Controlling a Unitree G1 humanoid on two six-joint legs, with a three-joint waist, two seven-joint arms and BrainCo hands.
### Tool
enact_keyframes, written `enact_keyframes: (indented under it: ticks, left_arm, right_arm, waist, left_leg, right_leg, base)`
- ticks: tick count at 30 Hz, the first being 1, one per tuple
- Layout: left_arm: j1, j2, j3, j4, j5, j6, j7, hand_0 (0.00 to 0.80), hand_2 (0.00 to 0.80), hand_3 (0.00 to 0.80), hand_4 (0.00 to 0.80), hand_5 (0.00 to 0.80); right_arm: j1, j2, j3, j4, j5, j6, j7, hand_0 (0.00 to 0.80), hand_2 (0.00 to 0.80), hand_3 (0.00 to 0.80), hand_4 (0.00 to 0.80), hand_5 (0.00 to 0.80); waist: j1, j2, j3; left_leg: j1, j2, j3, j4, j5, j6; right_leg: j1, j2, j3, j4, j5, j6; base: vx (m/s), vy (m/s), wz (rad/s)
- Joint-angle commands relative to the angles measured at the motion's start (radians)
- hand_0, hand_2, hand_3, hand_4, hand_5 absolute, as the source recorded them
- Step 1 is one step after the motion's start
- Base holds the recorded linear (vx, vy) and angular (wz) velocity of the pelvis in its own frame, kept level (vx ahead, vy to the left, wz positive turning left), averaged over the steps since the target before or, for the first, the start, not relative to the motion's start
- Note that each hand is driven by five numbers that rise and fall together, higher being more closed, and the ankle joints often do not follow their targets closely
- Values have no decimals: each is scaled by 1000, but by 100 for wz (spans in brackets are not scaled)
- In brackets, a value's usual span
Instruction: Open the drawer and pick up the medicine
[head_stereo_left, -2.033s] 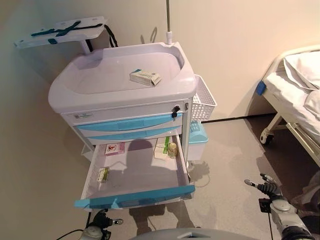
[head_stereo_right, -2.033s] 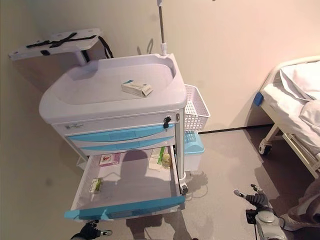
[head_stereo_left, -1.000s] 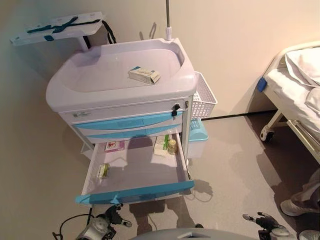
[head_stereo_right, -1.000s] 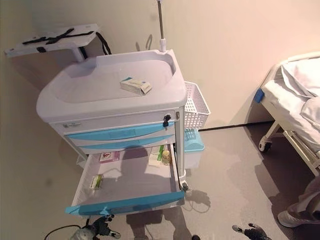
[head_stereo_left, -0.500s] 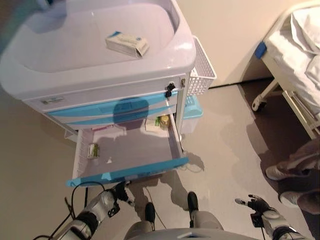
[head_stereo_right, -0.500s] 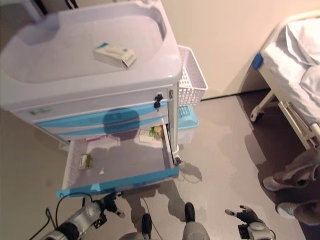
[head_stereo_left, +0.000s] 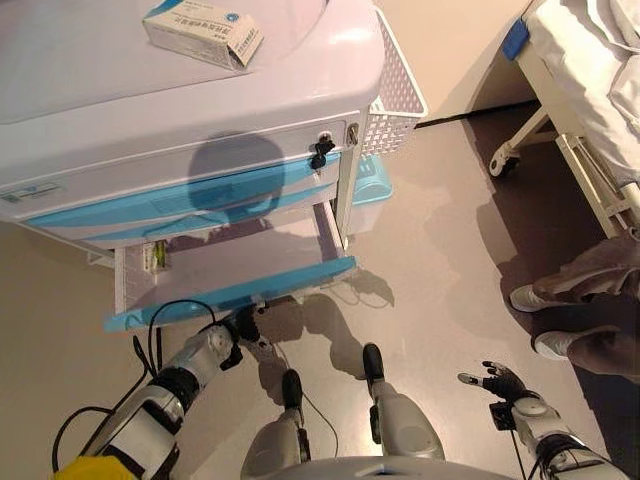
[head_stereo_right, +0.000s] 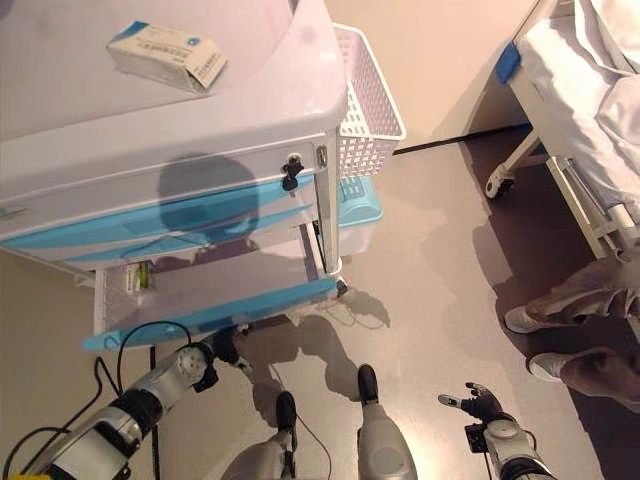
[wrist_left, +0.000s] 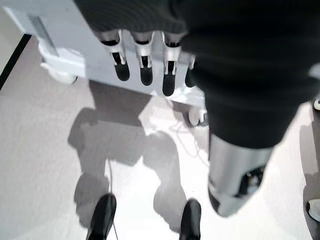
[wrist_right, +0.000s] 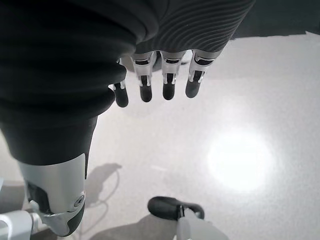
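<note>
One medicine box (head_stereo_left: 203, 33) atop cart; one drawer (head_stereo_left: 225, 295) open; both hands (head_stereo_left: 243, 326) (head_stereo_left: 500, 381) slack, empty.

A white basket (head_stereo_left: 397, 98) hangs on the cart's (head_stereo_left: 330, 90) right side. A bed (head_stereo_left: 590, 90) stands near the wall, and beside it what look like a person's shoes (head_stereo_left: 535, 320).

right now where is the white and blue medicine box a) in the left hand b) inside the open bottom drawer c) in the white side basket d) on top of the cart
d: the white and blue medicine box lies on the cart top, above the open bottom drawer; both the left hand and right hand are open and hold nothing.
</note>
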Motion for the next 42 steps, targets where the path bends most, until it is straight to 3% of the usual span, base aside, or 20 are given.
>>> enact_keyframes:
  ticks: [1,12,25,36,42]
  left_arm:
    - [-76,44,57,-25,14,-26,51,0,0,0,0,0]
    - [-172,143,91,-56,1,-23,99,0,0,0,0,0]
    - [-262,217,117,10,-6,-21,127,0,0,0,0,0]
    - [-370,310,92,69,-12,-25,137,0,0,0,0,0]
    - [-383,319,102,82,-32,-27,146,0,0,0,0,0]
  right_arm:
    - [-10,-10,47,-32,20,-29,-10,0,0,0,0,0]
    - [1,-14,61,-81,21,-44,0,0,0,0,0,0]
    - [3,-9,71,-70,20,-51,11,0,0,0,0,0]
    - [-4,-17,94,-90,24,-60,18,0,0,0,0,0]
    - [-7,-12,101,-80,29,-62,20,0,0,0,0,0]
  waist:
    - [-12,-26,-29]
    - [-17,-42,-7]
    - [-22,-59,-4]
    - [-29,-84,9]
    - [-27,-89,10]
  left_leg:
    - [-110,-45,-48,121,-48,37]
    - [-138,-41,-40,137,-51,36]
    - [-148,-36,-36,134,-48,32]
    - [-182,-27,-25,143,-40,29]
    - [-190,-27,-24,152,-44,29]
  right_leg:
    - [-72,-23,-6,120,-45,61]
    - [-98,-20,5,122,-36,62]
    - [-108,-16,15,109,-26,62]
    - [-140,-14,19,100,-4,66]
    - [-143,-15,24,100,-2,67]
  base:
    - [0,0,0]
    - [0,-1,-3]
    - [0,-1,-1]
    - [-3,-2,-1]
    - [0,0,0]
